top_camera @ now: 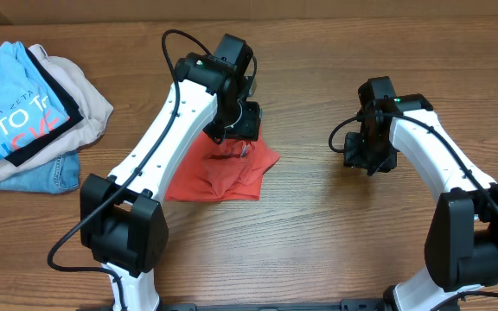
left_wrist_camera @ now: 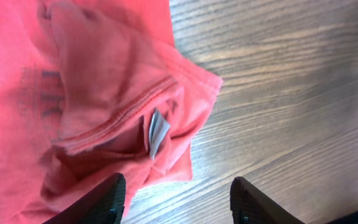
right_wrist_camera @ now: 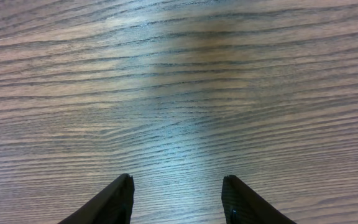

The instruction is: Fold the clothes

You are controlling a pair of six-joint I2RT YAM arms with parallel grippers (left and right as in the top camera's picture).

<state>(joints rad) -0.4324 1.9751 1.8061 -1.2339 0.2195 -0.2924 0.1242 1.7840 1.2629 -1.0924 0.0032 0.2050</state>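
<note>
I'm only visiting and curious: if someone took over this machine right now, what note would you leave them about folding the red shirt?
The left gripper: fingers open, holding nothing, over the collar end of the coral-red T-shirt.
The right gripper: fingers open, holding nothing, over bare wooden table, away from the shirt.
The shirt lies mid-table in a rumpled heap, its white tag showing at the neckline.
Done: gathered compactly, but the edges are uneven.
Left: probably flatten it and finish a tidy fold.
The pile of other clothes lies apart at the table's left end.
</note>
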